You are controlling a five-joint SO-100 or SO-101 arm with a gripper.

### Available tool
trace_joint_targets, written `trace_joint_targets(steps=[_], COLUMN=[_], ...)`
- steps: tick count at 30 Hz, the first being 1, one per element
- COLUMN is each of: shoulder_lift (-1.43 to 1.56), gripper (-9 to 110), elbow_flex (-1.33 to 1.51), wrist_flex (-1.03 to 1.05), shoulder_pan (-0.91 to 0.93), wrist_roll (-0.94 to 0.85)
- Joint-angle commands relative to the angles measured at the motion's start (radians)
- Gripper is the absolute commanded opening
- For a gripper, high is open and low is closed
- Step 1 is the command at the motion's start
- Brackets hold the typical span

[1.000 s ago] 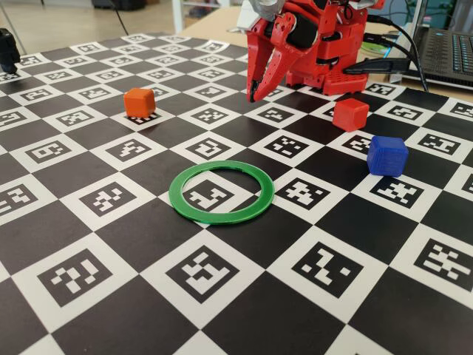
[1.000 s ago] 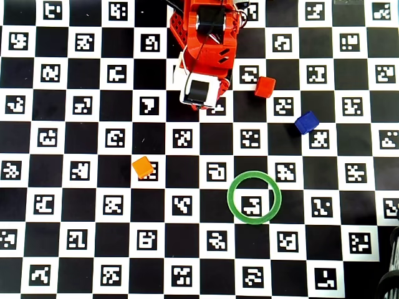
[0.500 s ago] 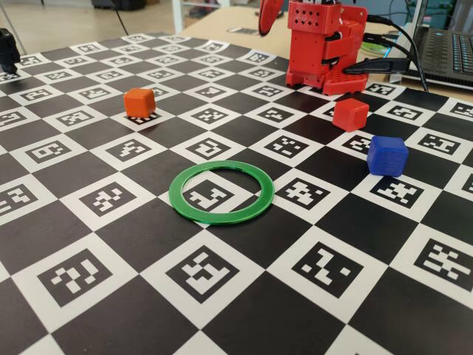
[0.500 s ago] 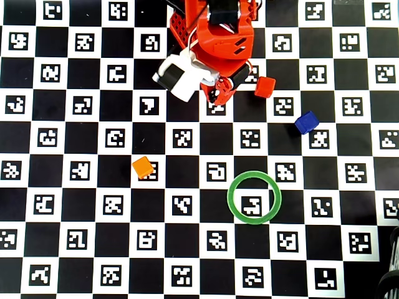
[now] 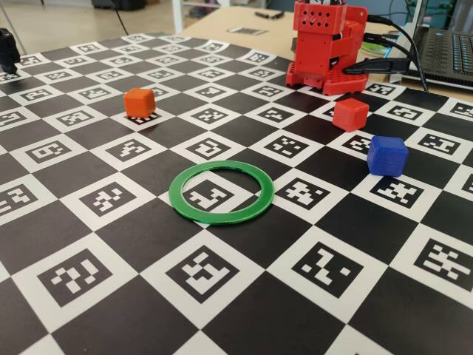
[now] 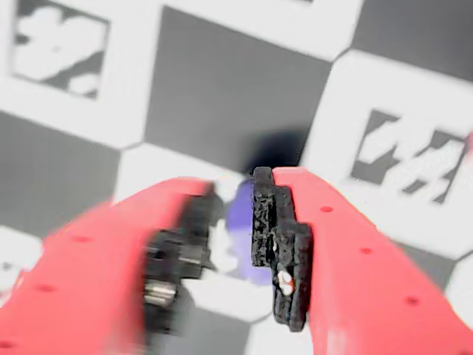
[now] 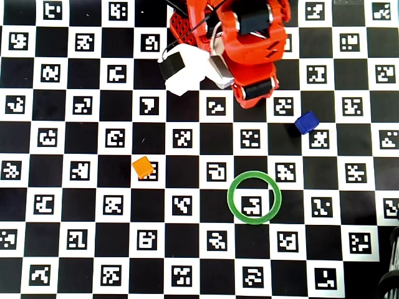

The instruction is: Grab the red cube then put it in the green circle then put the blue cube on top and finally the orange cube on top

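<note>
In the fixed view the red cube point(image 5: 349, 115) sits on the board just in front of the red arm point(image 5: 325, 44). The blue cube point(image 5: 387, 155) lies right of and nearer than it. The orange cube point(image 5: 139, 102) sits far left. The green circle point(image 5: 221, 192) lies flat and empty in the middle. The overhead view shows the orange cube point(image 7: 143, 167), the blue cube point(image 7: 305, 122) and the green circle point(image 7: 254, 197); the folded arm point(image 7: 249, 50) hides the red cube. In the wrist view my gripper point(image 6: 236, 181) hangs over the board, jaws a narrow gap apart and empty, the left jaw motion-blurred. A blurred violet patch shows in the gap.
The board is a black-and-white checker of marker tiles point(image 5: 199, 274). A white piece is part of the folded arm in the overhead view. A laptop point(image 5: 447, 44) and cables stand behind the board at the right in the fixed view.
</note>
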Motion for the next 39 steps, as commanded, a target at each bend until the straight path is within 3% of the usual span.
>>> trace_joint_targets(steps=[1, 5, 16, 39], shoulder_lift=[-0.032, -0.078, -0.086, -0.218], gripper=[11, 25, 49, 52], elbow_flex=[-0.132, -0.166, -0.015, 0.241], wrist_flex=[0.055, 0.107, 0.11, 0.067], shoulder_pan=[-0.044, -0.104, -0.298, -0.453], wrist_roll=[0.164, 0.411, 0.569, 0.704])
